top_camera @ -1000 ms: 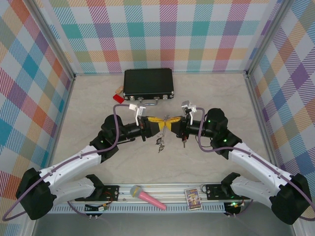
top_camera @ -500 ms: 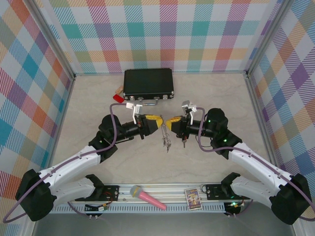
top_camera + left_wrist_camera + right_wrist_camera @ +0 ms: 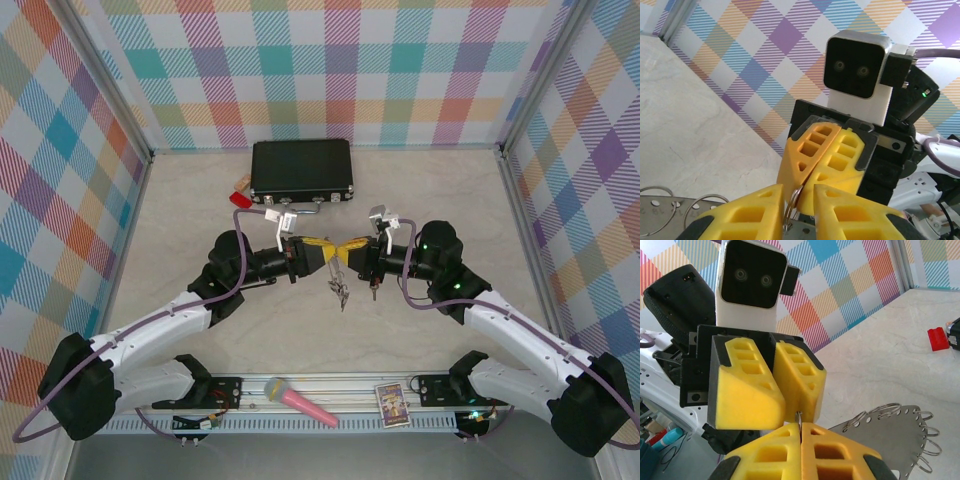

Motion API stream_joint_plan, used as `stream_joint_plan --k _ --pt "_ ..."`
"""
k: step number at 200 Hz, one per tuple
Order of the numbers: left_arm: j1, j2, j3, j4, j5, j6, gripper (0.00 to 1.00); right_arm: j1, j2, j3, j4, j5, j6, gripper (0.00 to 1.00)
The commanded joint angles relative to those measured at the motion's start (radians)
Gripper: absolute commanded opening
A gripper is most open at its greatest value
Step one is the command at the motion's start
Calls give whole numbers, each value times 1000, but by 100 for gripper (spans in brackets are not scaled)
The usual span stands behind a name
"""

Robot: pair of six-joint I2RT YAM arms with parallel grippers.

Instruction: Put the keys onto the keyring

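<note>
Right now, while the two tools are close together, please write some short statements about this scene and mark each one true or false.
1. The left tool and the right tool meet tip to tip in front of the black case. True.
2. The right tool stands wide open. False: its fingers are shut on a thin metal piece.
3. A red block lies near the case's left front corner. True.
4. The pink microphone lies inside the case. False: it lies at the near edge of the table, between the arm bases, and the case is closed.
5. Nothing is between the left tool's fingers. False: a metal ring sits in the gap between them.
</note>
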Motion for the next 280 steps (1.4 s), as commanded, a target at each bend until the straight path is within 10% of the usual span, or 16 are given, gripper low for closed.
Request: stream_joint_plan --k 1,280 --pt "8 3 5 82 47 -24 19 3 -14 -7 62 -1 -10 0" --pt "15 -5 -18 92 139 -47 16 -1 0 -21 74 46 -24 0"
